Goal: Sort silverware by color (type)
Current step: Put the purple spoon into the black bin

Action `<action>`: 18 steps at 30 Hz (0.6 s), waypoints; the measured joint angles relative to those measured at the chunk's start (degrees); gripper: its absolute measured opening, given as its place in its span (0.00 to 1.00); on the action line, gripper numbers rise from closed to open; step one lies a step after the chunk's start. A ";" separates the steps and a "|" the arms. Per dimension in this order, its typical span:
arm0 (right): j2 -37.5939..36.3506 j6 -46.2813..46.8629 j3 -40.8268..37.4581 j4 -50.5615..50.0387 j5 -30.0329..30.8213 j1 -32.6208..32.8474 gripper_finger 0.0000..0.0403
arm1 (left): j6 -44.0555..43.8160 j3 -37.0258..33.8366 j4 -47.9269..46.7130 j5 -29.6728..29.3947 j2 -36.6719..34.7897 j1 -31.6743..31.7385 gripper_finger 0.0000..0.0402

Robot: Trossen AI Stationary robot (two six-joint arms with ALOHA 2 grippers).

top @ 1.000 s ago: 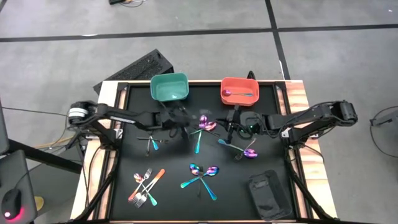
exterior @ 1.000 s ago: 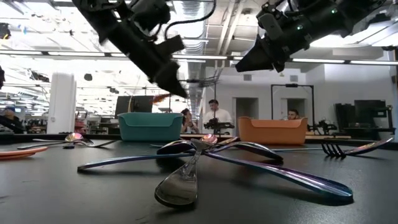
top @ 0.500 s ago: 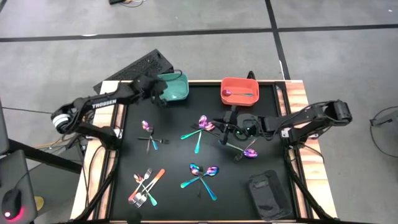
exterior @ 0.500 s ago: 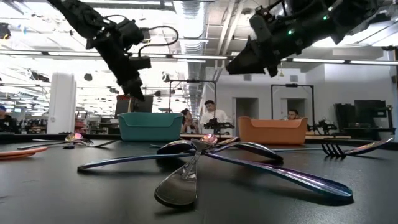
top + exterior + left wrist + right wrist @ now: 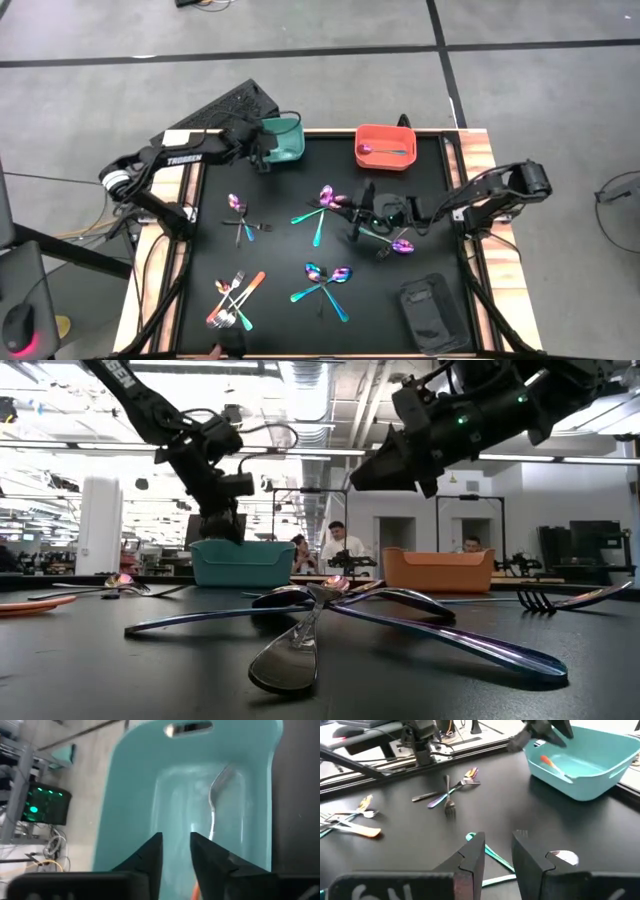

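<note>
Overhead, black mat [image 5: 280, 255], grey tiled floor [image 5: 520, 110]

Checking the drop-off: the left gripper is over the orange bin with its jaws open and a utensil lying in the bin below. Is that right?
Not quite. The left gripper is over the teal bin, not the orange one; the left wrist view shows it. Its jaws are open, and a utensil lies in the bin below.

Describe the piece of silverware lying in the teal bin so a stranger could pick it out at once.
Start at the teal bin at the black table's far edge, under the left gripper. Inside lies one utensil with an orange handle and a pale head, the only piece in that bin.
</note>
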 joint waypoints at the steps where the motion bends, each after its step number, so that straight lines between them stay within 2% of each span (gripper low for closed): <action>1: -0.04 0.00 0.00 0.02 0.00 0.23 0.29 | -0.04 0.00 -0.57 -0.14 0.65 0.00 0.27; 6: -0.05 -0.02 0.00 0.03 0.00 0.63 0.29 | -0.58 0.00 -8.05 -3.16 2.34 -0.02 0.30; 13: -0.05 -0.17 0.00 0.32 0.02 0.05 0.29 | -4.37 0.00 -16.58 -13.36 0.62 -0.03 0.25; 18: 0.00 0.47 0.00 0.62 0.02 -0.70 0.29 | -8.72 0.00 -16.93 -11.38 -3.85 -1.11 0.22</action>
